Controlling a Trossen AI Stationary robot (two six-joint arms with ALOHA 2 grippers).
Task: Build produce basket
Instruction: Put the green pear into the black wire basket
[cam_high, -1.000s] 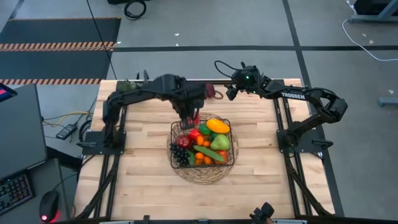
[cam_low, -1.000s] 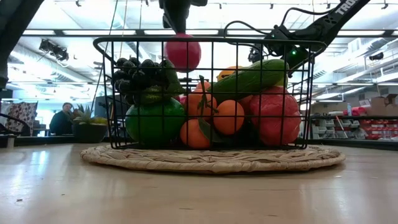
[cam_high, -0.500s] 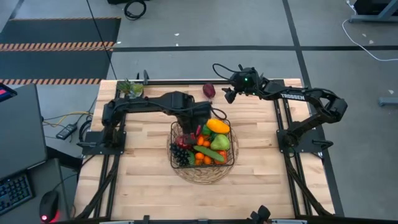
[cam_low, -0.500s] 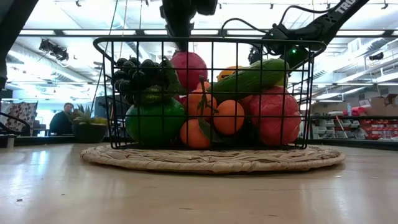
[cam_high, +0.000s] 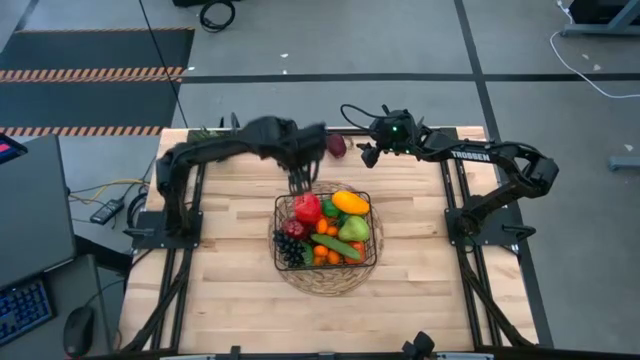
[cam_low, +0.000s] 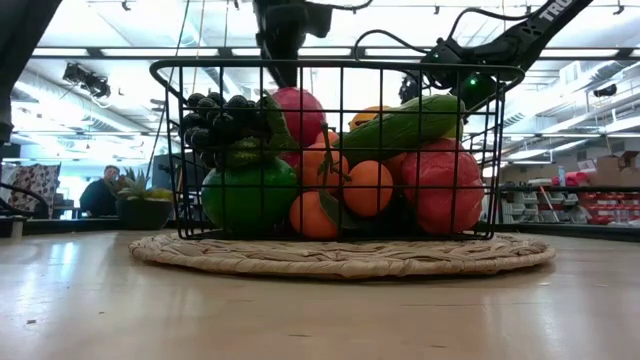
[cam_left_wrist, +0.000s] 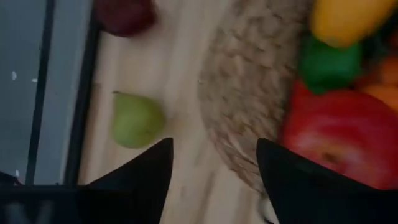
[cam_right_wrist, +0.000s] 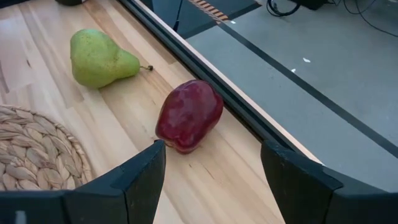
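The square black wire-mesh basket (cam_high: 326, 232), at frame centre on a round woven wicker mat (cam_high: 327, 275) on the wooden counter (cam_high: 230, 260), is heaped with toy produce (cam_high: 325, 230): red apple, dark grapes, oranges, green cucumber. The left gripper (cam_high: 303, 180), just above the basket's upper-left rim, has jaws parted and empty. The right gripper (cam_right_wrist: 211, 165), jaws open, holds nothing and faces a dark red apple (cam_right_wrist: 188, 115) near a green pear (cam_right_wrist: 99, 58) by the counter's edge.

Bright overhead light; low view backlit, glare on table (cam_low: 320, 310); left wrist view blurred.
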